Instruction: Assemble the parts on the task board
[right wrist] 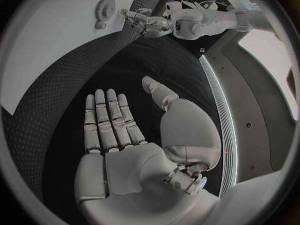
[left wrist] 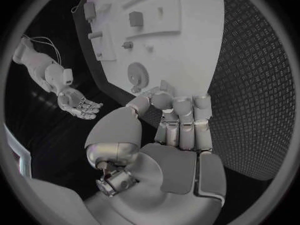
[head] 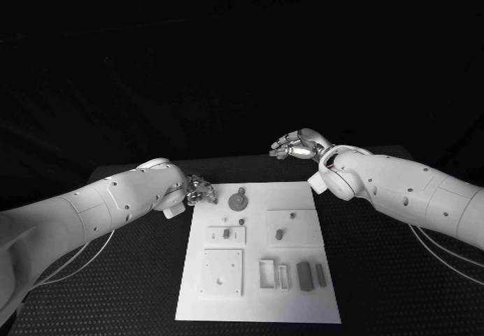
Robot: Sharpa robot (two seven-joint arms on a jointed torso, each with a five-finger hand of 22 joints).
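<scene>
The white task board (head: 258,297) lies mid-table with grey parts on it: a round toothed disc (head: 238,202) near its far edge, small blocks (head: 278,234) in the middle, and long bars (head: 319,274) beside a frame (head: 268,273) nearer me. My left hand (head: 198,190) hovers at the board's far left corner, fingers bent closed, most likely holding something small; the disc (left wrist: 137,75) lies just beyond its fingertips (left wrist: 181,102). My right hand (head: 299,145) is raised past the board's far right corner, palm (right wrist: 134,165) flat, fingers (right wrist: 106,120) straight and empty.
A square plate (head: 221,271) with holes sits on the board's near left. Black textured table (head: 393,280) surrounds the board on both sides. Thin cables (head: 444,252) trail under the right arm.
</scene>
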